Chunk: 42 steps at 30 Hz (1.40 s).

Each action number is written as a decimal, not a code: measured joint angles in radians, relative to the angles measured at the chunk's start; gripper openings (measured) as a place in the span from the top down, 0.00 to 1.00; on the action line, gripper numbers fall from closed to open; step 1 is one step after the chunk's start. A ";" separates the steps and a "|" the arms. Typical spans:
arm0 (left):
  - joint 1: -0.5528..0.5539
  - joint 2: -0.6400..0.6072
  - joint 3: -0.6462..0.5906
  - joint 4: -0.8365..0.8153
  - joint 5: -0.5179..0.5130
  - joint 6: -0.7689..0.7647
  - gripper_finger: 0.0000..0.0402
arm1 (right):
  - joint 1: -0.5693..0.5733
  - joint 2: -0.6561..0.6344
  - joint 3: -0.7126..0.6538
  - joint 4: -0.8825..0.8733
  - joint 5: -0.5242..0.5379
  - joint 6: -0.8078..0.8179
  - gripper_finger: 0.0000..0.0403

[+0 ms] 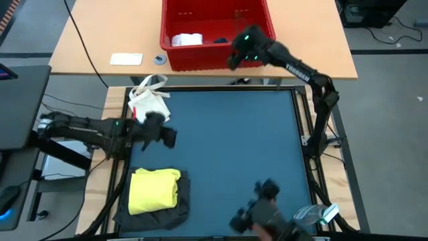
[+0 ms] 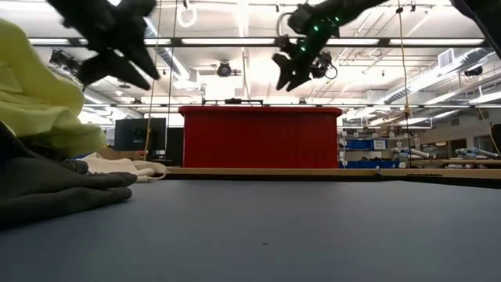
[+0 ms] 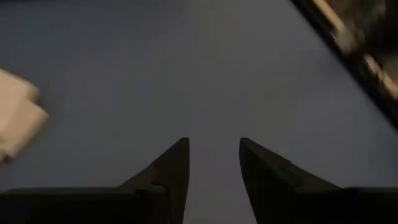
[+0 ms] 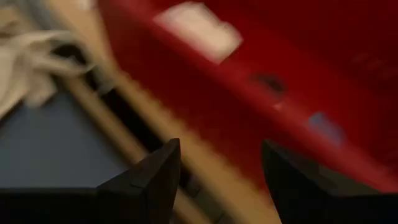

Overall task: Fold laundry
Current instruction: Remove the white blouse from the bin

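Blue table [image 1: 234,147]: grey garment [image 1: 155,213], white bag [image 1: 150,100].

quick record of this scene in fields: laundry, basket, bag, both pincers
folded laundry: yellow T-shirt lying on a dark grey garment, near left corner of the blue mat
basket: red plastic basket on the wooden table beyond the mat, white cloth inside
bag: small white bag at the mat's far left edge
left pincer: open, empty, over the mat beside the bag
right pincer: open, empty, at the basket's front wall
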 joint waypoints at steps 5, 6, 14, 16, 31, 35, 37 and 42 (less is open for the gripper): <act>0.251 0.001 0.005 0.173 0.004 0.148 0.64 | -0.134 0.018 0.000 0.177 -0.019 -0.091 0.44; 0.297 0.003 0.005 0.222 0.004 0.190 0.64 | -0.156 0.029 0.000 0.216 -0.025 -0.096 0.44; 0.641 0.144 0.007 0.799 -0.077 0.415 0.64 | -0.296 0.125 0.000 0.387 -0.036 -0.101 0.44; 0.702 0.206 0.006 0.961 -0.058 0.472 0.64 | -0.317 0.157 0.000 0.388 -0.035 -0.101 0.44; 0.857 0.550 0.152 1.388 0.170 0.472 0.64 | -0.308 0.096 0.004 -0.046 -0.259 0.042 0.48; 0.833 0.631 0.330 1.339 0.287 0.692 0.64 | -0.266 0.034 -0.001 -0.196 -0.273 -0.010 0.49; 0.823 0.668 0.436 1.269 0.296 0.806 0.64 | -0.249 0.006 -0.004 -0.258 -0.270 -0.015 0.49; 0.833 0.776 0.677 1.009 0.293 1.073 0.64 | -0.196 -0.049 -0.001 -0.392 -0.278 -0.010 0.50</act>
